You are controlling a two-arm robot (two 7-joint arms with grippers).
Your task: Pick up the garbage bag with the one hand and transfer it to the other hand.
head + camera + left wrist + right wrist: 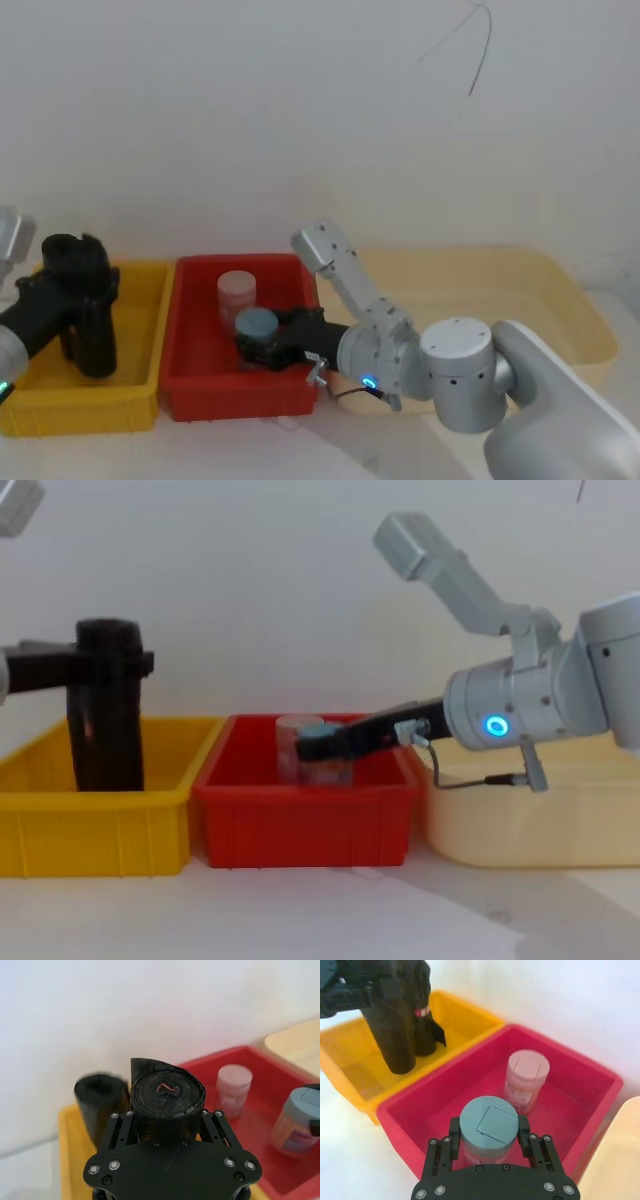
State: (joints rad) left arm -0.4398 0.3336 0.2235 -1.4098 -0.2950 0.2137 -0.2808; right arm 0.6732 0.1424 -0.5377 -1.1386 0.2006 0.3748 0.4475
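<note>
In the yellow bin [80, 410], by the head view, the garbage bag [92, 335] is held upright by the left pincer [75, 260]. It is best lifted straight up. In the left wrist view, a second black roll [100, 1102] is seen behind it, not to be knocked. In the right wrist view, the right pincer [487, 1132] is closed on a blue-lidded jar [487, 1120] in the red bin [570, 1060]; the jar must be let go first. In the chest view, the bag's depth in the bin is shown.
</note>
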